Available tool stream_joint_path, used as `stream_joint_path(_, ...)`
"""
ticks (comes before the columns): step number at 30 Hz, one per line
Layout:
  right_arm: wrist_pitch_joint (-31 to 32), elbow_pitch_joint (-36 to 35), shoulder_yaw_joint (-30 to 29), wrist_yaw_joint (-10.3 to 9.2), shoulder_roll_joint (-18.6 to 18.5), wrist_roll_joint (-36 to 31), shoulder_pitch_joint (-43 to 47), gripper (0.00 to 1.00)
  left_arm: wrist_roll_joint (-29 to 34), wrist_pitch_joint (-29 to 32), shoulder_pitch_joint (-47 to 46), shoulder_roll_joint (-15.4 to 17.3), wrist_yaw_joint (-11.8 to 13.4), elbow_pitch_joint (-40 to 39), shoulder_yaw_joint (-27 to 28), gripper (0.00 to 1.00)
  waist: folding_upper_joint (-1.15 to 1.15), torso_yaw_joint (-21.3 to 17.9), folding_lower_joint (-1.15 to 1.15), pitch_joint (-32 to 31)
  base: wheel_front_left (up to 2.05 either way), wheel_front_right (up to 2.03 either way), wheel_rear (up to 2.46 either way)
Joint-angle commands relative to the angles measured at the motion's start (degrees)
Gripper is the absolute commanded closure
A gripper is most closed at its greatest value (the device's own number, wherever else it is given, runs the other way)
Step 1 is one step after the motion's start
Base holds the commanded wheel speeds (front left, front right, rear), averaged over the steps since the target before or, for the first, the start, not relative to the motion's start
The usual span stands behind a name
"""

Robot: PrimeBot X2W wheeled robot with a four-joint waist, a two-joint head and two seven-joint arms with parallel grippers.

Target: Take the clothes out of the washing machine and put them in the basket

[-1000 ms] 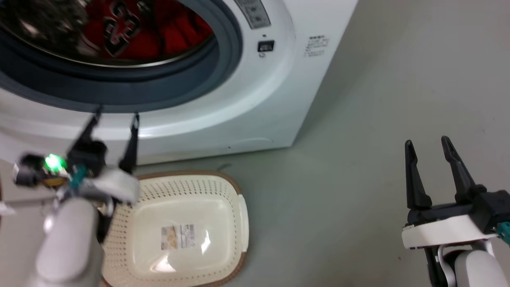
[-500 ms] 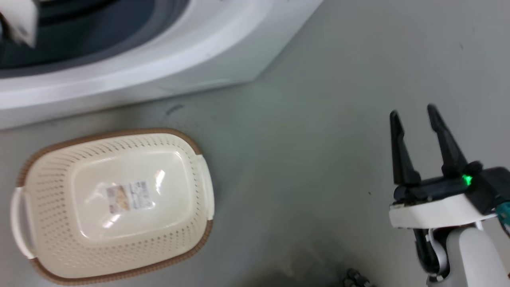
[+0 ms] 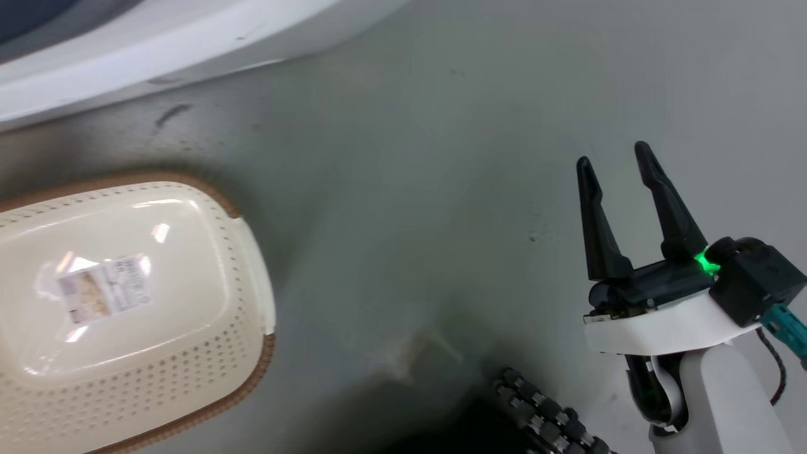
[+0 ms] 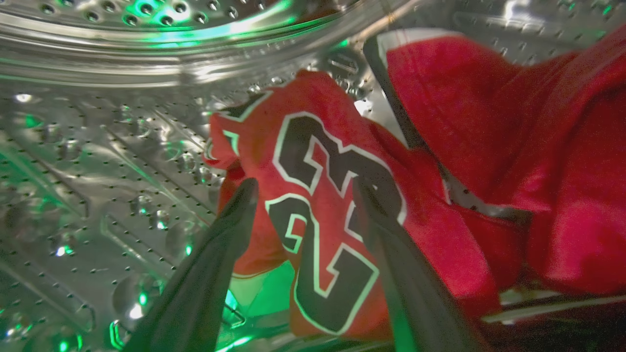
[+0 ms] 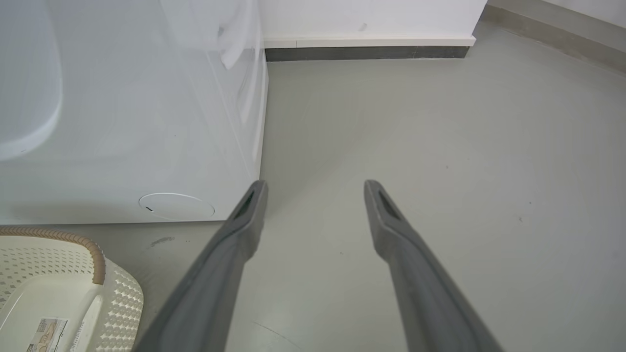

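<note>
In the left wrist view my left gripper [image 4: 307,185] is open inside the washing machine's steel drum [image 4: 98,161]. Its two fingers stand on either side of the red jersey [image 4: 323,205] with the black 23, very near the cloth. A plain red garment [image 4: 513,137] lies heaped to the right of it. The head view has the cream basket [image 3: 252,372] on the floor at the left, holding no clothes, below the washing machine's white front [image 3: 157,44]. My right gripper [image 3: 615,157] hovers open over bare floor at the right, holding nothing. The right wrist view shows that right gripper [image 5: 315,185], the washing machine [image 5: 132,122] and the basket [image 5: 93,254].
Grey floor stretches between the basket and my right gripper. A dark ribbed part of my base [image 3: 548,416] shows at the bottom edge. A white wall with a dark skirting [image 5: 367,51] runs behind the washing machine's right side.
The head camera has tilted down and turned, so the porthole and the basket slid up and left in the picture. My left arm has left the head view. The right gripper stays open.
</note>
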Motion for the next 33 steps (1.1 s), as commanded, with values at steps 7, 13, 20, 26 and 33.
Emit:
stream_joint_path(7,-0.14,-0.99,1.14,-0.06,0.10,1.10,0.39,0.00,-3.59,7.05,-6.19,3.46,0.10,0.87,-6.71,0.00,0.00,-2.43,-0.01,3.55,0.00,0.00,0.00)
stream_joint_path(13,-0.14,-2.31,0.09,-0.06,0.09,1.05,0.97,0.00,-7.69,10.98,-7.40,4.19,0.10,1.69,-10.08,0.00,0.00,-2.17,-0.01,4.27,0.00,0.00,0.00)
stream_joint_path(20,-0.14,-3.09,-0.88,-0.06,0.09,0.97,0.46,0.00,-11.64,12.40,-7.31,4.76,0.10,1.55,-12.88,1.00,0.00,-1.86,-0.01,4.65,0.00,0.00,0.00)
stream_joint_path(26,-0.14,-3.22,-0.63,-0.06,0.09,0.46,-0.80,0.00,-12.95,8.13,-8.95,5.29,0.10,0.68,-14.43,1.00,0.00,-1.78,-0.01,4.94,0.00,0.00,0.00)
stream_joint_path(33,-0.14,-2.34,-1.28,-0.06,0.07,-0.68,-2.59,0.00,-13.69,-2.07,-5.74,4.48,0.74,2.71,-14.54,1.00,0.00,-1.78,-0.01,1.51,0.00,0.00,0.00)
